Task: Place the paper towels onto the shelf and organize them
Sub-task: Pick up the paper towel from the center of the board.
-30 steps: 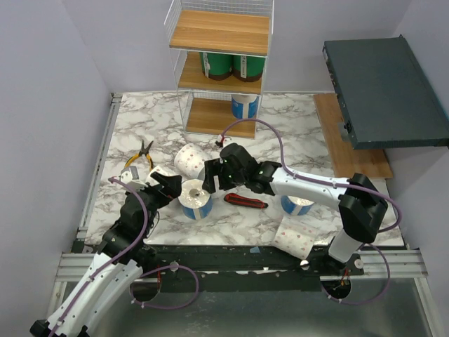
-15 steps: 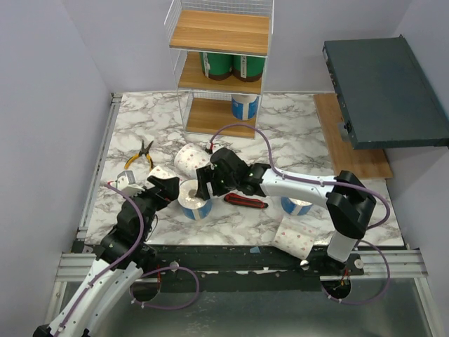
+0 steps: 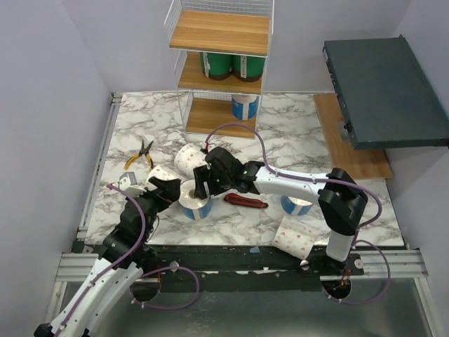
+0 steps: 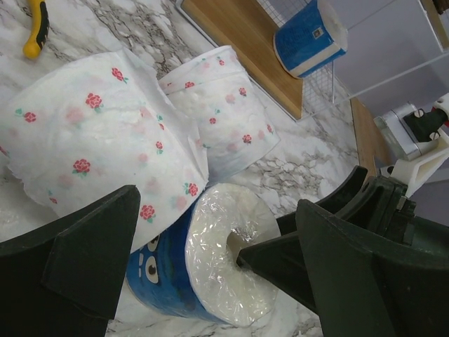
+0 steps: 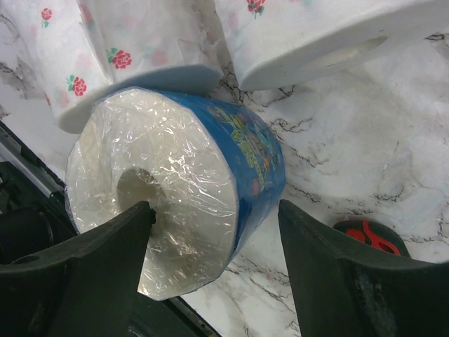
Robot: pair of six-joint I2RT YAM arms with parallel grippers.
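Observation:
A blue-wrapped paper towel roll [image 3: 195, 199] stands on the marble table, its plastic-covered end and core facing up. My right gripper [image 3: 203, 184] is open and straddles its wall: in the right wrist view [image 5: 214, 214] one finger sits at the core hole and the other outside the blue wrap [image 5: 252, 168]. My left gripper [image 3: 165, 189] is open and empty just left of that roll [image 4: 210, 267]. Two white rose-dotted rolls [image 3: 188, 159] [image 3: 160, 174] lean against it. The white wire shelf [image 3: 219, 31] holds two green rolls [image 3: 231, 65] on its middle tier and a blue roll [image 3: 244, 106] on the bottom tier.
A red-and-black utility knife [image 3: 245, 202] lies right of the gripped roll. Another blue roll [image 3: 295, 206] and a white dotted roll [image 3: 295, 237] sit near the front right. Yellow-handled pliers [image 3: 140, 156] lie at the left. A dark slab [image 3: 386, 91] stands at the right.
My right gripper has moved left onto the blue roll, one finger now at its core. My left arm has shifted slightly and stays open beside the roll.

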